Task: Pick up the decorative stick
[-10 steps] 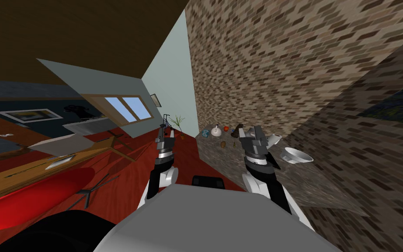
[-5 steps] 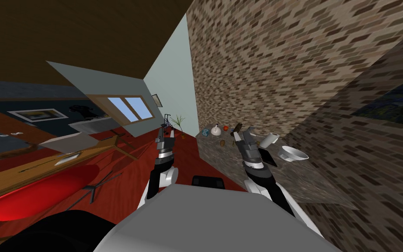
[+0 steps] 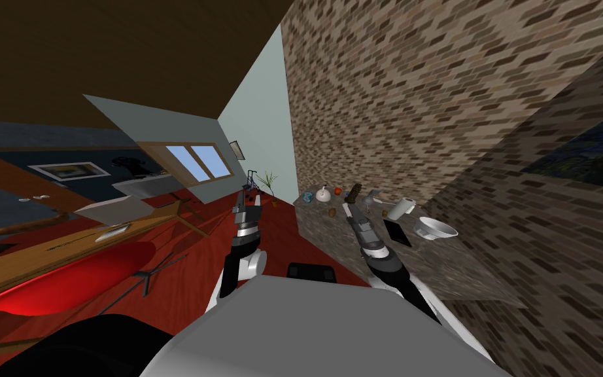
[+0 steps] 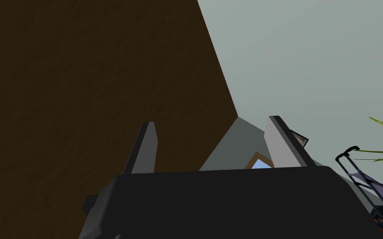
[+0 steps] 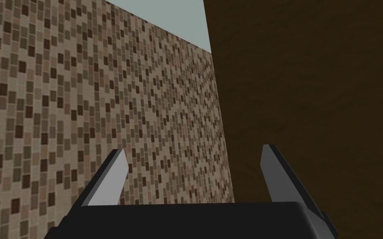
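The left gripper (image 3: 248,198) is raised over the red floor (image 3: 189,275), beside the near end of the counter (image 3: 352,262). Its two fingers stand apart with nothing between them. The right gripper (image 3: 348,212) reaches out over the speckled counter, pointing along it toward the far end. Its fingers are also spread wide and hold nothing.

Just beside the right forearm, on the side toward the tiled wall (image 3: 424,98), a flat black slab (image 3: 397,232) lies on the counter. A white bowl (image 3: 436,228) sits next to it, closer to the wall. A little farther on, a white roll (image 3: 401,208) lies tilted.

The decorative stick (image 3: 354,192) is dark and ribbed. It stands on the counter just beyond the right gripper's tips, apart from them. A small brown lump (image 3: 331,212) lies near it, on the floor side of the gripper. At the far end of the counter there is a white jug (image 3: 323,194), with a small red ball (image 3: 338,191) and a blue-green globe (image 3: 307,196) on either side of it.

Beyond the counter's end, a green plant (image 3: 268,180) stands on the floor against the pale wall (image 3: 258,131).
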Available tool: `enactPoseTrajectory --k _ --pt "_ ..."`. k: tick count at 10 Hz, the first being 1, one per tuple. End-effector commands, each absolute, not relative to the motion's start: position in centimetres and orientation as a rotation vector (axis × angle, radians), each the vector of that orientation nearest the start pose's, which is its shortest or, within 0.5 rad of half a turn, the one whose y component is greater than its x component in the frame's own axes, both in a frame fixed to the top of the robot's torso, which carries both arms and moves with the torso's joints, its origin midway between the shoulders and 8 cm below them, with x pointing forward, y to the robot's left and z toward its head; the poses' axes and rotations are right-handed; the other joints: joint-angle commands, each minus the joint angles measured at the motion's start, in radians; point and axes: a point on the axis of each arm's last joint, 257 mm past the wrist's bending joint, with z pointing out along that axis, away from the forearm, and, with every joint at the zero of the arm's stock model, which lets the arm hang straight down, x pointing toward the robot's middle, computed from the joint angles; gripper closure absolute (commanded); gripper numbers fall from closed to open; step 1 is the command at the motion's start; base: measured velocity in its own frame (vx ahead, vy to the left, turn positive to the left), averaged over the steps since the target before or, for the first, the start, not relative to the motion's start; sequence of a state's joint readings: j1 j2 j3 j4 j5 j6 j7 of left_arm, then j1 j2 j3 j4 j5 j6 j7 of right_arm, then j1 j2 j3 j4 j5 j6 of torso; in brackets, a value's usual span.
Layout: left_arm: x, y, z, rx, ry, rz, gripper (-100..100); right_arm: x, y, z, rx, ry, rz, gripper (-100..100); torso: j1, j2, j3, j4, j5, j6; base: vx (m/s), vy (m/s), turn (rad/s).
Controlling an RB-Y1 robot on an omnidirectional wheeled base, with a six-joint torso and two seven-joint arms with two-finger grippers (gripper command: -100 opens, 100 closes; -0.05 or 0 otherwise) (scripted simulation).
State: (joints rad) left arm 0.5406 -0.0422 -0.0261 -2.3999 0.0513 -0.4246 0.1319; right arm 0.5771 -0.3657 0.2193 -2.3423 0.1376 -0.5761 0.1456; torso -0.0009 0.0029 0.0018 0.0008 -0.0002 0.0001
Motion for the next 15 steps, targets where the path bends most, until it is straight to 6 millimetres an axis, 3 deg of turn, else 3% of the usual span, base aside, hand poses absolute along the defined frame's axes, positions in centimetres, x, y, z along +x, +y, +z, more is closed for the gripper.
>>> enactPoseTrajectory --k 1,5,7,12,14,15 --pt "32.9 28.3 5.1 -0.760 0.498 -1.470 0 30.1 -14.4 -0.9 0.174 1.029 1.295 -100 0.000 0.000 0.000 0.000 0.000 0.000 -0.041 -0.010 0.047" --pt "32.9 28.3 5.1 -0.760 0.498 -1.470 0 28.6 -12.0 -4.5 0.046 1.169 1.245 -100 0.000 0.000 0.000 0.000 0.000 0.000 -0.046 -0.004 0.045" --pt "32.9 28.3 5.1 -0.760 0.498 -1.470 0 28.3 -11.8 -5.1 0.005 1.196 1.231 -100 0.001 0.000 0.000 0.000 0.000 0.000 -0.029 -0.002 0.016" --pt "32.9 28.3 5.1 -0.760 0.498 -1.470 0 24.9 -9.3 -10.8 -0.193 1.378 1.165 -100 0.001 0.000 0.000 0.000 0.000 0.000 -0.039 -0.001 0.069" --pt "32.9 28.3 5.1 -0.760 0.498 -1.470 0 24.3 -9.3 -11.6 -0.253 1.403 1.141 -100 0.001 0.000 0.000 0.000 0.000 0.000 -0.026 -0.001 0.022" --pt "32.9 28.3 5.1 -0.760 0.498 -1.470 0 23.2 -8.9 -13.3 -0.305 1.449 1.125 -100 0.001 -0.002 -0.001 0.000 0.000 0.000 -0.021 0.009 0.106"
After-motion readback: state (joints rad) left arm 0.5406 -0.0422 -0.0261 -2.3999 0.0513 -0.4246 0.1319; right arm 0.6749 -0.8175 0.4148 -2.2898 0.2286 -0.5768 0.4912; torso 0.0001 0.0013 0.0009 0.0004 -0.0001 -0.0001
